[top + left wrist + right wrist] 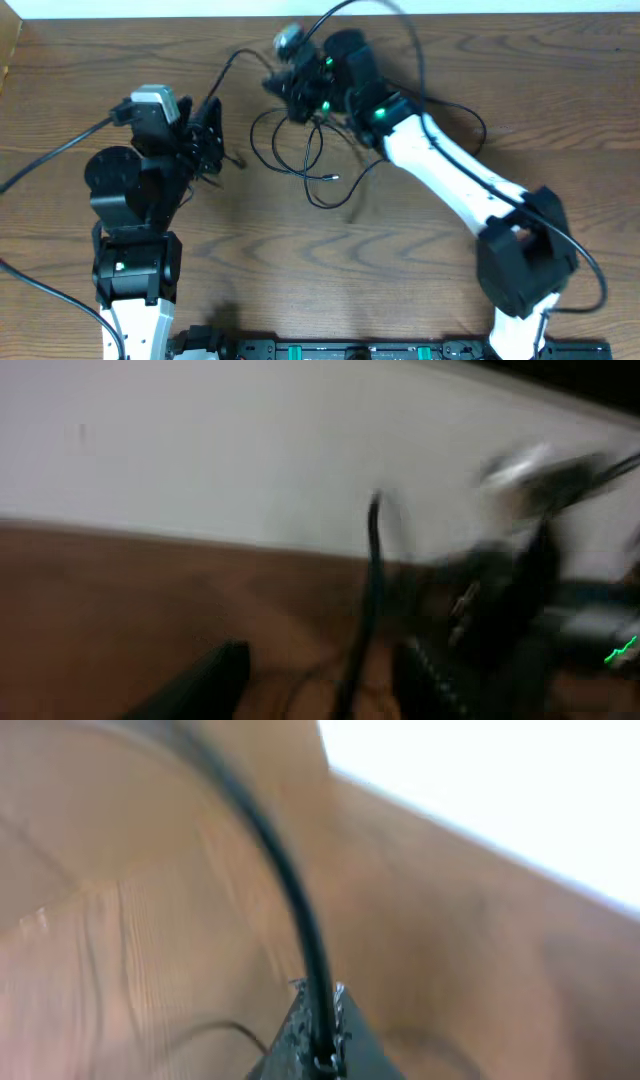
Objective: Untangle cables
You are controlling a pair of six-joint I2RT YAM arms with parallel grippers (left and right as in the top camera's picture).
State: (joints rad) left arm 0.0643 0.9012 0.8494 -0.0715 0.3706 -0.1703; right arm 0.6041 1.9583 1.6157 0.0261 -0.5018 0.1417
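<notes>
Mid-table, between our arms, the black cables (305, 170) lie in loose loops. Our right gripper (318, 1055) is clenched on one strand (285, 890). Our left gripper (315, 690) gapes, released, a strand passing between its fingers. A hard pull may cinch the tangle.

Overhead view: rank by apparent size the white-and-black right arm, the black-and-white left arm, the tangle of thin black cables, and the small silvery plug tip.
1. right arm
2. left arm, close; both stand nearer the camera, so unsure
3. thin black cables
4. plug tip
</notes>
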